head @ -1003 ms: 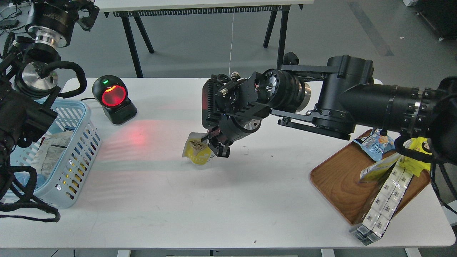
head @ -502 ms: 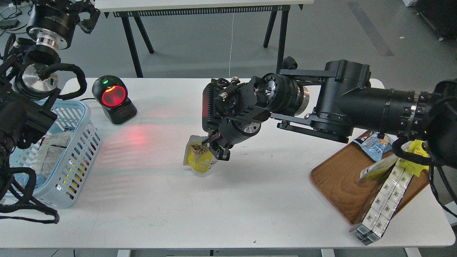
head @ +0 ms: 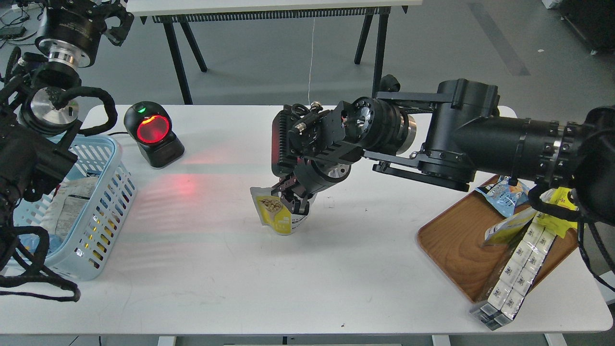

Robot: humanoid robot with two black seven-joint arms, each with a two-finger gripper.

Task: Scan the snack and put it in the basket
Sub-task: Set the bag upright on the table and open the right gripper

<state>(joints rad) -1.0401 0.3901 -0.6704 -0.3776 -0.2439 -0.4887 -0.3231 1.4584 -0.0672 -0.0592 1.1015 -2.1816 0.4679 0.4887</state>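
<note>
The snack (head: 275, 211), a small pouch with a white top, yellow bottom and a picture of beige beans, stands tilted at the middle of the white table (head: 298, 288), its bottom touching or just above the surface. My right gripper (head: 288, 196) is shut on its upper right edge. The light blue basket (head: 103, 202) stands at the table's left edge with packets inside. My left arm rises at the far left over the basket; its gripper is in view at the top left.
A black barcode scanner (head: 153, 132) with a glowing red window stands at the back left and throws red light on the table. A brown wooden tray (head: 456, 240) at the right holds a blue bag, yellow packets and a long white box pack.
My right gripper has turned the snack and shifted it slightly right and down. Its printed face now shows more toward me. The left arm has barely moved.
</note>
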